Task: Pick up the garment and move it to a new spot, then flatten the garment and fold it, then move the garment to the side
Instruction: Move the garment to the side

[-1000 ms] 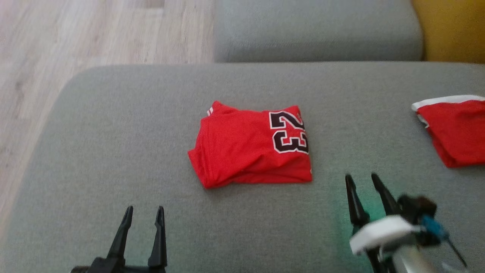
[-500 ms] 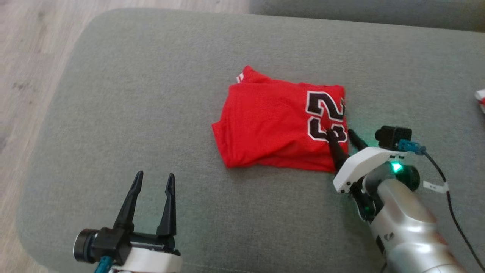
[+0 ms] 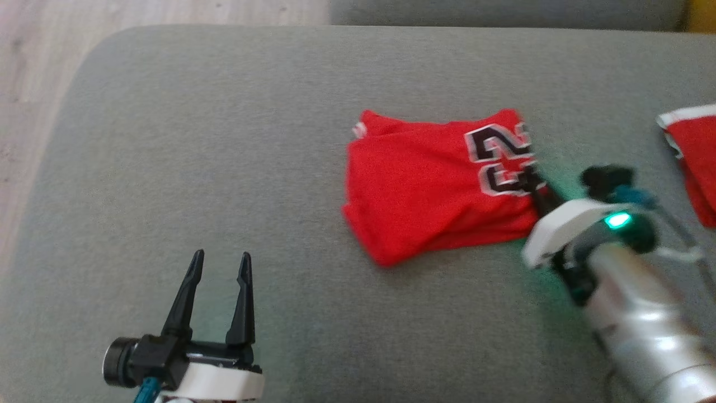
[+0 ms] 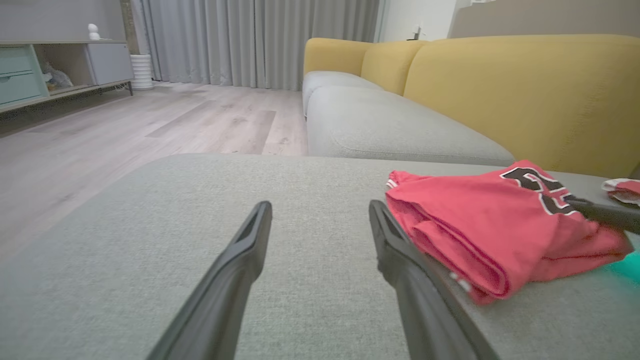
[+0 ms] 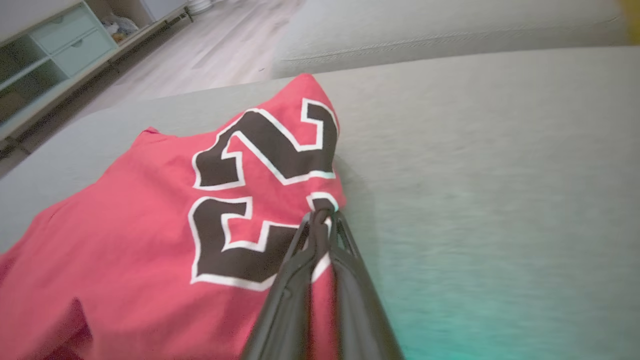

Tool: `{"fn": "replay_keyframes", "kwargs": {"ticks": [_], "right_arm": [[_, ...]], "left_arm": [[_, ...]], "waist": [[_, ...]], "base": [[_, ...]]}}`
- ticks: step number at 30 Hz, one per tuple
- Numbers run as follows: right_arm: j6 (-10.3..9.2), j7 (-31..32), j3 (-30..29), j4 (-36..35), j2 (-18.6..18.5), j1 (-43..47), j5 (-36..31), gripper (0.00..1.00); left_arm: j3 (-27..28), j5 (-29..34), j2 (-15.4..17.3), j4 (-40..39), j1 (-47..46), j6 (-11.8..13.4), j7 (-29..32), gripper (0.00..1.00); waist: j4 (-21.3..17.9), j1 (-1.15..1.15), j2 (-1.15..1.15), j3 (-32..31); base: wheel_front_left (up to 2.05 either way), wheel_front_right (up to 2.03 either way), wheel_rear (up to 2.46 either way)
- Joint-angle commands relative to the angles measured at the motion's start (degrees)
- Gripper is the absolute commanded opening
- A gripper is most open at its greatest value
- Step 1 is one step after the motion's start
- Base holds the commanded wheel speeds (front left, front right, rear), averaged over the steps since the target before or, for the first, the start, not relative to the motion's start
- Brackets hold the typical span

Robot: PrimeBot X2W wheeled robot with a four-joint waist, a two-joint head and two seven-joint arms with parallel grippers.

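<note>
Grey cushion under folded red 23 garment, right hand clamped on its edge, left hand apart.

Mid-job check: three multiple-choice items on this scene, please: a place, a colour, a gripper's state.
1. Where does the right gripper grip the red jersey? A) its numbered edge B) its plain corner C) nowhere
2. The numerals are: A) yellow B) black, white-outlined C) blue
3. The left gripper is: A) shut on the jersey B) shut, empty C) open, clear of the jersey
Answers: 1 A, it pinches cloth beside the numerals; 2 B, seen in the right wrist view; 3 C, its jaws stand spread over the grey cushion.
</note>
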Motion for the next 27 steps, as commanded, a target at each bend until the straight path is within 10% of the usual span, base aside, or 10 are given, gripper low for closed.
{"fn": "replay_keyframes", "kwargs": {"ticks": [1, 23, 25, 26, 27], "right_arm": [[0.2, 0.1, 1.1, -2.1, -3.8, -2.1, 0.2, 0.0], [0.2, 2.4, -9.8, -3.9, -28.0, -12.5, -5.2, 0.0], [0.2, 3.3, -11.5, -2.9, -28.5, -12.4, -6.1, 0.4], [0.2, 3.5, -12.1, -2.6, -28.8, -12.3, -7.0, 1.0], [0.2, 3.0, -12.6, -2.6, -29.2, -12.4, -8.5, 1.0]], "left_arm": [[2.0, 0.6, -0.1, -2.0, -1.9, -0.1, -0.3, 1.0], [3.3, 3.4, -0.1, -2.5, -6.1, -2.8, -0.3, 1.0], [3.5, 3.4, -0.1, -2.7, -6.5, -2.9, -0.3, 1.0], [3.7, 3.2, -0.1, -3.1, -6.7, -2.9, -0.3, 1.0], [4.1, 3.0, -0.1, -3.7, -6.8, -2.9, -0.3, 1.0]], "waist": [[-2.4, 0.0, 0.0, 0.5], [-7.6, 0.0, 0.0, 8.1], [-7.8, 0.0, 0.0, 7.8], [-8.0, 0.0, 0.0, 7.5], [-8.2, 0.0, 0.0, 7.3]], "base": [[0.0, 0.0, 0.0], [0.0, 0.0, 0.0], [0.0, 0.0, 0.0], [0.0, 0.0, 0.0], [0.0, 0.0, 0.0]]}}
